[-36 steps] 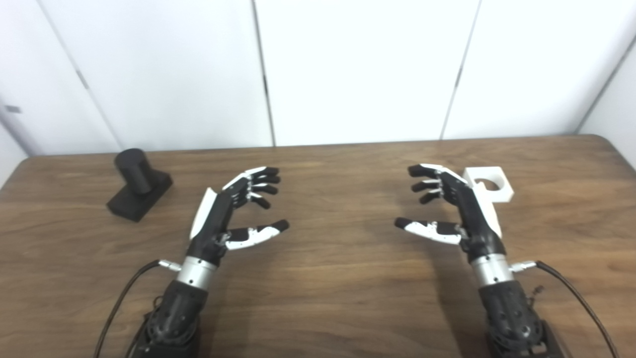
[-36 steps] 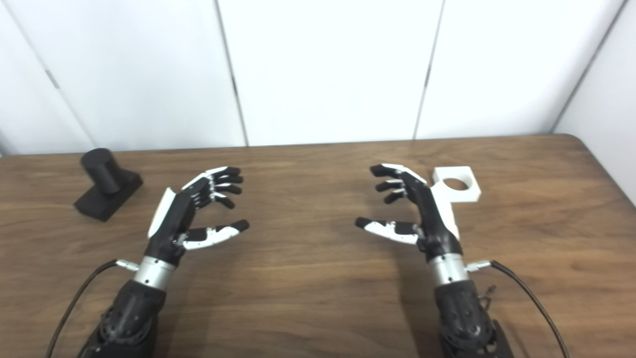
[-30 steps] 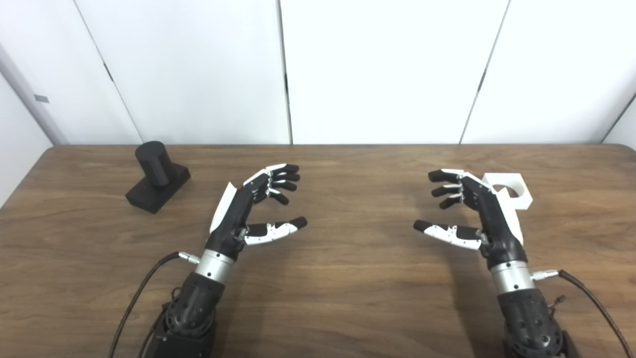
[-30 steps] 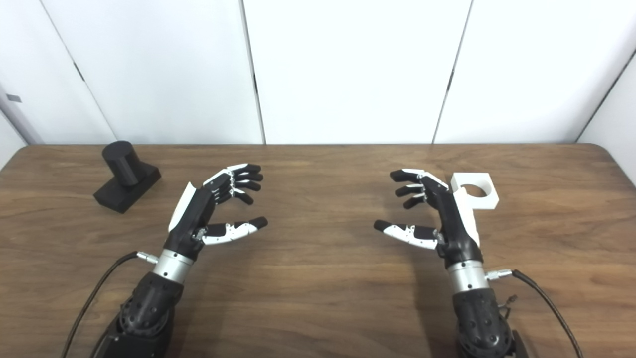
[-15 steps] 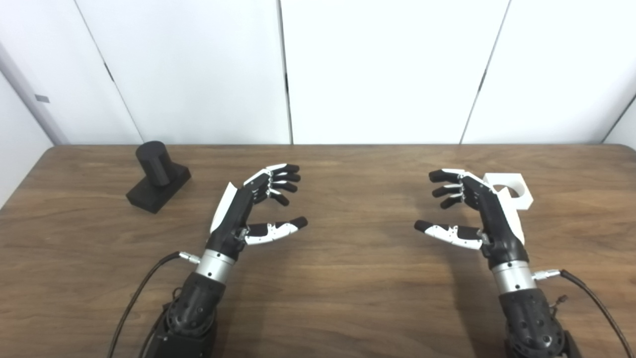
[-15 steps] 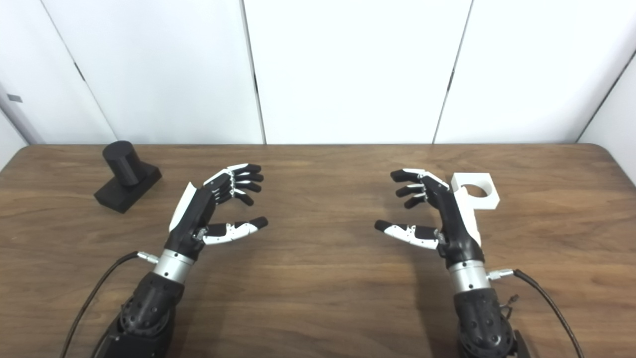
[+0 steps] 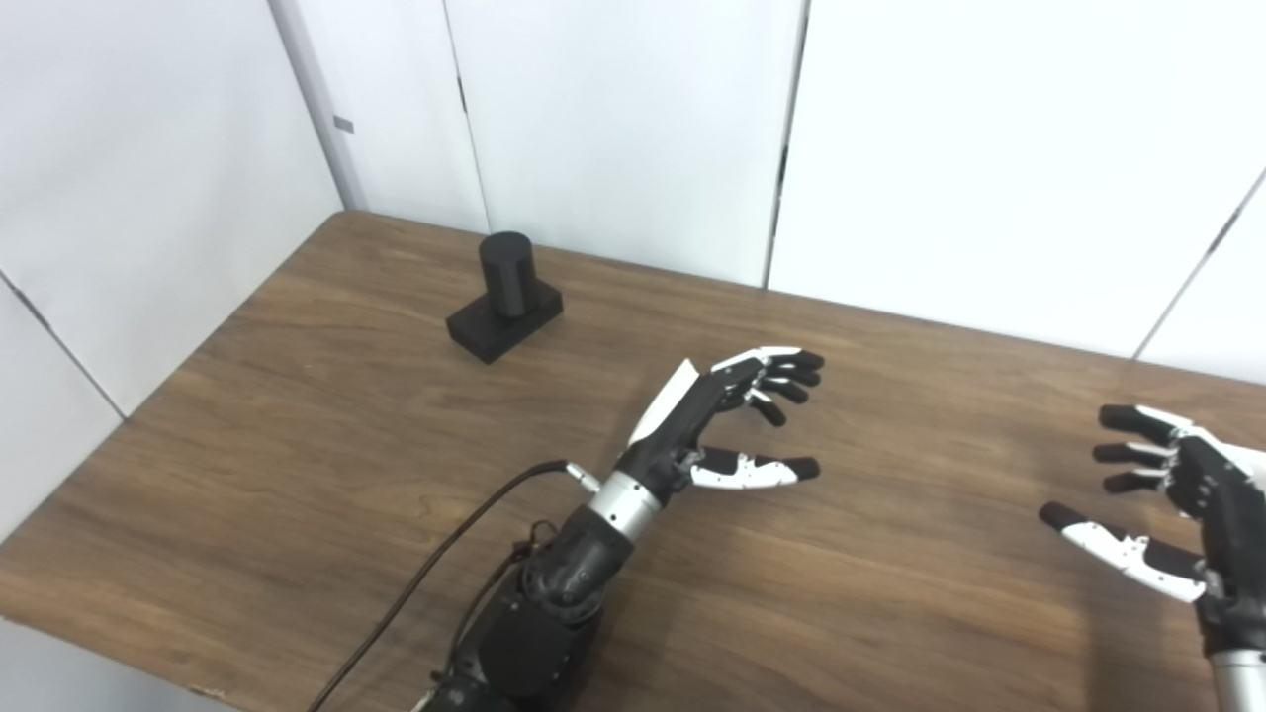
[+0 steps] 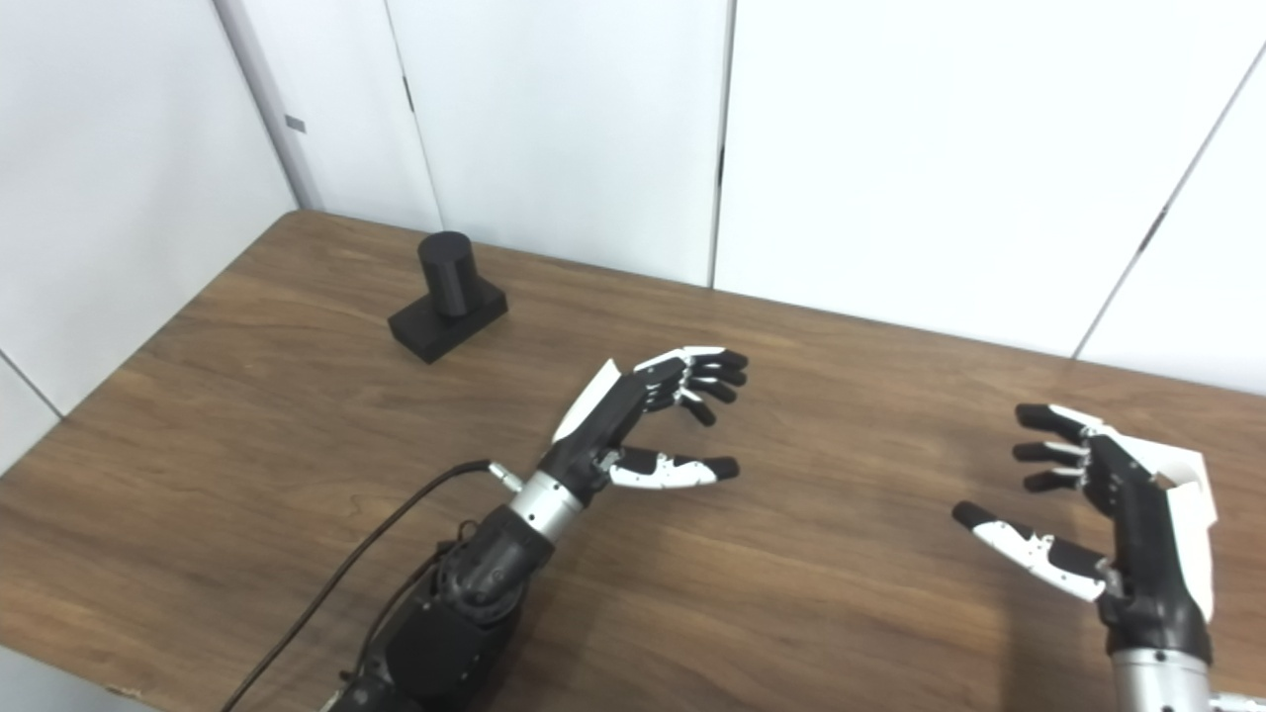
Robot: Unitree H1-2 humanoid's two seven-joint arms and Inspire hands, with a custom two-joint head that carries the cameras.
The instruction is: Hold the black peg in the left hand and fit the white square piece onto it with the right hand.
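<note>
While the black peg (image 7: 504,300) stands upright on its block at the far left of the wooden table (image 7: 297,415), the left eye view shows the left hand (image 7: 717,420) hovering well apart from it, fingers spread and holding nothing. At the right edge, the right hand (image 7: 1172,509) is likewise released and empty. No container appears here, and the white square piece can only partly be seen in this view, behind the right hand.

In the right eye view the peg (image 8: 447,294) sits in the same far-left place, the left hand (image 8: 643,420) open above bare wood, the right hand (image 8: 1108,524) open too. A white edge shows behind the right hand; it is the square piece.

Against half a second ago, the whole scene has swung: the camera turned left, while hands and peg keep their poses.
</note>
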